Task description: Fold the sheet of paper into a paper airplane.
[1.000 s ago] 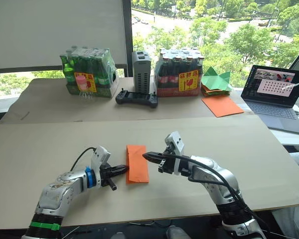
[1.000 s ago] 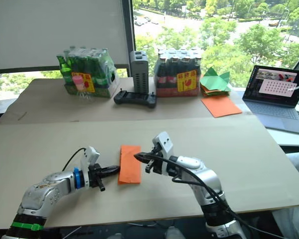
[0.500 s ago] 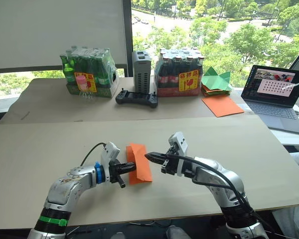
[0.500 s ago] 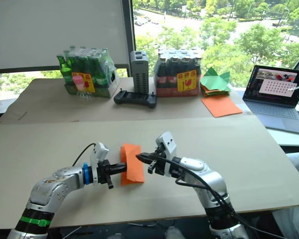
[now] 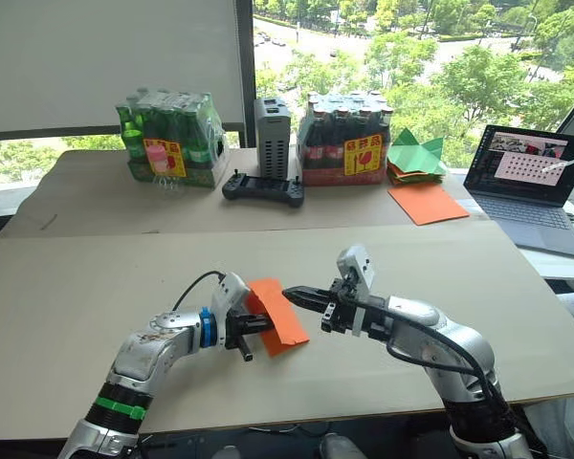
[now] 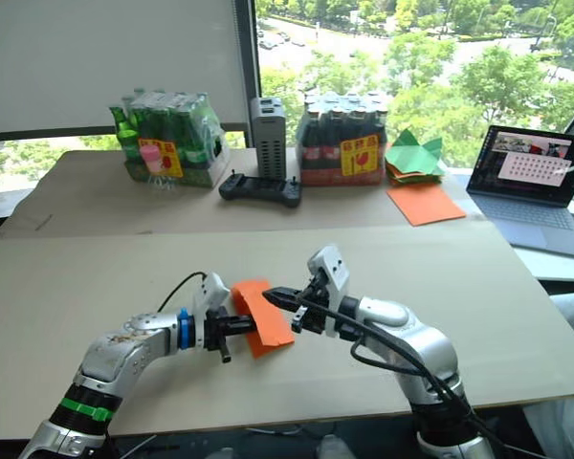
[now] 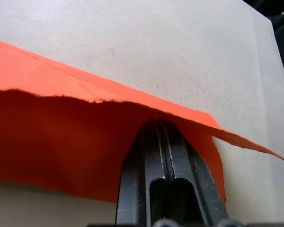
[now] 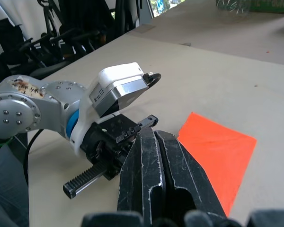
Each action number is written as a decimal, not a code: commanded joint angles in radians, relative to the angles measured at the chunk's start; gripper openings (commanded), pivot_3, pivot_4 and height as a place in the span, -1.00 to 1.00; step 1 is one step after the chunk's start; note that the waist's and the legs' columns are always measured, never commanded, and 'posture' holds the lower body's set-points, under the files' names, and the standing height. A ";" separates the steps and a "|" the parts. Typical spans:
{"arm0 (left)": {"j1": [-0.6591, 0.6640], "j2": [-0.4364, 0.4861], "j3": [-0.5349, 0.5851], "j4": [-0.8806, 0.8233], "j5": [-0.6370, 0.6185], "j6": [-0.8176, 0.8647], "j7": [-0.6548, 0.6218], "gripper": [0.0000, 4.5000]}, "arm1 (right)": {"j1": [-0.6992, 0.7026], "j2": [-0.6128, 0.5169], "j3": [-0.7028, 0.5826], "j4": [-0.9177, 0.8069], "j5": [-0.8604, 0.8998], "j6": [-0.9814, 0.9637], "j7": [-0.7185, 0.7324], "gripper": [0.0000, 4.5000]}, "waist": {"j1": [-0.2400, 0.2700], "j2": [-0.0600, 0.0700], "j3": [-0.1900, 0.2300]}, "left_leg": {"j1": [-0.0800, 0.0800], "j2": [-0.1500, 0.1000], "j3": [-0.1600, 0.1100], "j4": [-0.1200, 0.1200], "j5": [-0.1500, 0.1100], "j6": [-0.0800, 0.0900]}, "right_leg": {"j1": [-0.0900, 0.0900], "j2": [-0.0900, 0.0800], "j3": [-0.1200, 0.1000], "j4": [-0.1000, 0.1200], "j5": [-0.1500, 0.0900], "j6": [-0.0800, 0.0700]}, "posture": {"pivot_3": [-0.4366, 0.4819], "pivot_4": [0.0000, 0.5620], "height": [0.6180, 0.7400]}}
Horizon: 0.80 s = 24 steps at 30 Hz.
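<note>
The sheet of paper (image 5: 281, 316) is a folded bright orange strip, tilted on the table at the near middle. My left gripper (image 5: 264, 323) is shut at its left edge; in the left wrist view the closed fingers (image 7: 146, 156) reach into the paper's fold (image 7: 61, 137). My right gripper (image 5: 289, 291) is shut with nothing in it, its tips level with the paper's upper right edge. Whether they touch it I cannot tell. In the right wrist view the orange paper (image 8: 217, 151) lies just past the closed fingertips (image 8: 144, 142). No finished paper airplane is in view.
Along the far table stand a green bottle pack (image 5: 169, 139), a grey box (image 5: 272, 137), a black controller (image 5: 262, 187) and a dark bottle pack (image 5: 344, 134). Green paper pieces (image 5: 416, 153), a smooth orange sheet (image 5: 427, 203) and a laptop (image 5: 526, 177) sit far right.
My left gripper moved right and pushed into the paper, turning it askew. My right gripper drew back a little to the right, staying shut.
</note>
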 commanded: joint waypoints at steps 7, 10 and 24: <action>0.001 0.013 -0.003 0.049 0.043 -0.059 -0.035 -0.98 | 0.100 -0.127 0.097 -0.085 -0.043 -0.040 0.063 -1.00 | 0.000 0.000 0.000 | 0.001 0.000 0.000 0.000 0.000 0.000 | 0.000 0.000 0.000 0.000 -0.001 0.002 | -0.05 -0.47 1.00; 0.001 0.009 -0.002 0.048 0.047 -0.057 -0.037 -0.98 | 0.112 -0.146 0.117 -0.088 -0.046 -0.045 0.080 -1.00 | 0.001 0.000 0.000 | 0.001 0.000 0.000 0.000 0.000 0.000 | 0.001 0.000 0.000 0.000 -0.002 0.003 | -0.05 -0.47 1.00; 0.001 0.016 0.010 0.036 0.045 -0.039 -0.045 -0.98 | 0.123 -0.120 0.209 0.065 -0.205 -0.166 0.072 -1.00 | 0.001 0.000 0.000 | 0.001 0.000 0.000 0.000 0.000 0.000 | 0.001 0.000 0.000 0.000 -0.002 0.003 | -0.05 -0.47 1.00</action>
